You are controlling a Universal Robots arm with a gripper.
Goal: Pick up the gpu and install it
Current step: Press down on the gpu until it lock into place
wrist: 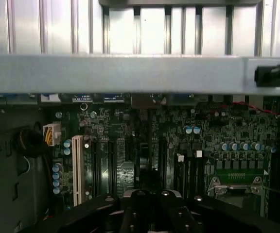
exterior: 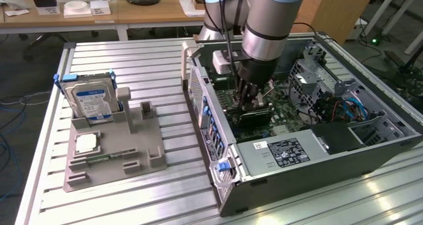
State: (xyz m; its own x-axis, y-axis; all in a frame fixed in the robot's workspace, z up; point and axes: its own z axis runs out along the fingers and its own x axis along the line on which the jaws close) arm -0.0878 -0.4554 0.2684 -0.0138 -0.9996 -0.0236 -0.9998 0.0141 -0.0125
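Item: GPU installation, late stage, judged from the present layout.

Gripper (exterior: pixel 252 105): reaching down into the open computer case (exterior: pixel 370 158), jaws pressed together, at the top edge of the gpu (exterior: pixel 254 117). Whether they pinch the card's edge or merely press on it cannot be told.

Gpu: dark card standing on edge on the motherboard (wrist: pixel 130 145), near the case's centre, directly under the gripper at 6 o'clock of it. It appears to sit at an expansion slot; full seating is not confirmable. Pick-up appears done; what seems left is the final seating.

Surroundings, exterior view:
- Grey parts fixture (exterior: pixel 112 158) on the ribbed tabletop (exterior: pixel 152 66), at 9 o'clock of the case, well apart from it.
- Hard drive with blue label (exterior: pixel 89 102) standing upright at the fixture's 11 o'clock end.
- Power supply (exterior: pixel 284 153) in the case, at 5 o'clock of the card.
- Drive cage and cabling (exterior: pixel 337 106) at 3 o'clock.

Obstructions: the case's side wall (exterior: pixel 205 116) stands just beside the card at 9 o'clock; in the wrist view white and dark slots (wrist: pixel 78 167) lie close together.
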